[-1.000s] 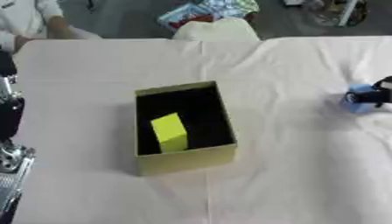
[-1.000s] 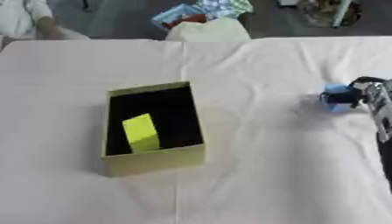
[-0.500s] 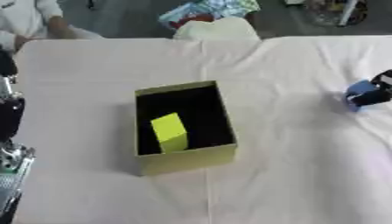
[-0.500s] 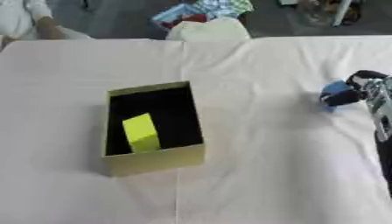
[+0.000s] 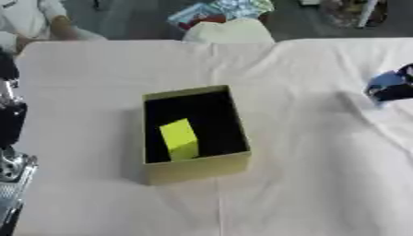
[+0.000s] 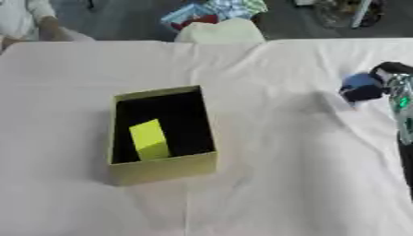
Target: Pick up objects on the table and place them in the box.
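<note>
The right hand (image 6: 390,78) is curled round a blue object (image 6: 361,87), well right of the box (image 6: 164,168) and slightly beyond it, above the white tablecloth (image 6: 282,175). Inside the box lies a yellow block (image 6: 150,139), toward its near left.

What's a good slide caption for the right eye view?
Right hand holds a blue object at the table's right edge; a yellow block already lies in the open box.

Open cloth between my right hand (image 6: 386,76) and the box (image 6: 161,168); inside, only a yellow block (image 6: 150,139) at the left.
</note>
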You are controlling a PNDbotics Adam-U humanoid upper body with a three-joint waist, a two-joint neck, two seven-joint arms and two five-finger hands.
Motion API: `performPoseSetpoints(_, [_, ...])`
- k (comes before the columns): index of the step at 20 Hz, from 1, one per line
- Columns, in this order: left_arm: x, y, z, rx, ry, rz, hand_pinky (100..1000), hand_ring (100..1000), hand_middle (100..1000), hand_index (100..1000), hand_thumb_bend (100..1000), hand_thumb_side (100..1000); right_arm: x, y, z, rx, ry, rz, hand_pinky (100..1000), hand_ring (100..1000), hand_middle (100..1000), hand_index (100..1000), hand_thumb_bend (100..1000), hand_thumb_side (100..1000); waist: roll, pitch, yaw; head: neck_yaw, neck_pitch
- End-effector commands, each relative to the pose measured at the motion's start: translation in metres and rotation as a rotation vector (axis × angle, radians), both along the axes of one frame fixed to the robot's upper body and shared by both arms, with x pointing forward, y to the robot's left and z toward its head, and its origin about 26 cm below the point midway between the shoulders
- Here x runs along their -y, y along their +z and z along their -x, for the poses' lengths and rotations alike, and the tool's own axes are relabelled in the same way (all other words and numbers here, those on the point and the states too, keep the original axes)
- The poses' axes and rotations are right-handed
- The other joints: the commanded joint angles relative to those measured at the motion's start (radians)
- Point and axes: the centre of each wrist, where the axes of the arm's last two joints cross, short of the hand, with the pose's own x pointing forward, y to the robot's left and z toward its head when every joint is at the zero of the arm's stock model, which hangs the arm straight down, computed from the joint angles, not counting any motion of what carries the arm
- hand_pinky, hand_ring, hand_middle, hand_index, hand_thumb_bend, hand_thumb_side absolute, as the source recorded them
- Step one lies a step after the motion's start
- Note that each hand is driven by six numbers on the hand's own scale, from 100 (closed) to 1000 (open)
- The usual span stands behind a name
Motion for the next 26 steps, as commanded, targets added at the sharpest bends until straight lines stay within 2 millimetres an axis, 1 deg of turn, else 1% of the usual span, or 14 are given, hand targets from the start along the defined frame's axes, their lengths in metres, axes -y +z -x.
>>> performPoseSetpoints(1, [-0.002,0.007,0.001,0.020,-0.001,-0.029,875,644,760,735,444,592,-0.005,0.043,0.004,0.095,0.071,0.039,700,730,476,681,100,563,-0.003,-0.014,0.000,0.003,0.005])
performPoseSetpoints(3, [-0.002,0.007,0.001,0.020,-0.002,-0.031,875,645,760,735,443,592,-0.013,0.057,0.007,0.106,0.151,0.046,682,707,473,678,100,546,-0.005,-0.015,0.000,0.003,0.005])
performPoseSetpoints(6, [-0.002,0.007,0.001,0.021,-0.004,-0.033,875,645,760,736,444,590,-0.026,0.072,0.010,0.102,0.273,0.046,671,689,472,677,100,563,-0.007,-0.016,0.001,0.004,0.005])
performPoseSetpoints(8, [-0.002,0.008,0.001,0.021,-0.004,-0.035,875,645,760,736,443,590,-0.035,0.080,0.011,0.085,0.349,0.041,659,674,476,680,100,578,-0.008,-0.017,0.003,0.005,0.005])
performPoseSetpoints(10, [-0.003,0.008,0.001,0.022,-0.005,-0.036,875,645,760,736,443,588,-0.044,0.086,0.012,0.070,0.425,0.031,628,634,478,683,100,600,-0.010,-0.017,0.006,0.006,0.005])
performPoseSetpoints(15, [-0.003,0.009,0.001,0.023,-0.006,-0.039,875,645,760,736,444,588,-0.071,0.103,0.019,0.031,0.609,0.002,586,605,483,686,100,619,-0.014,-0.018,0.009,0.010,0.005])
performPoseSetpoints(21, [-0.003,0.009,0.001,0.022,-0.007,-0.041,875,646,760,737,444,586,-0.099,0.114,0.026,-0.029,0.762,-0.024,568,597,482,687,100,632,-0.017,-0.019,0.012,0.016,0.005])
performPoseSetpoints(25, [-0.003,0.009,0.001,0.022,-0.007,-0.041,875,646,760,737,444,586,-0.103,0.116,0.027,-0.042,0.776,-0.033,568,597,482,687,100,632,-0.017,-0.019,0.012,0.017,0.005])
performPoseSetpoints(26, [-0.003,0.009,0.000,0.023,-0.009,-0.040,875,646,760,737,444,586,-0.107,0.117,0.028,-0.043,0.788,-0.031,558,587,476,689,100,674,-0.017,-0.019,0.015,0.015,0.005])
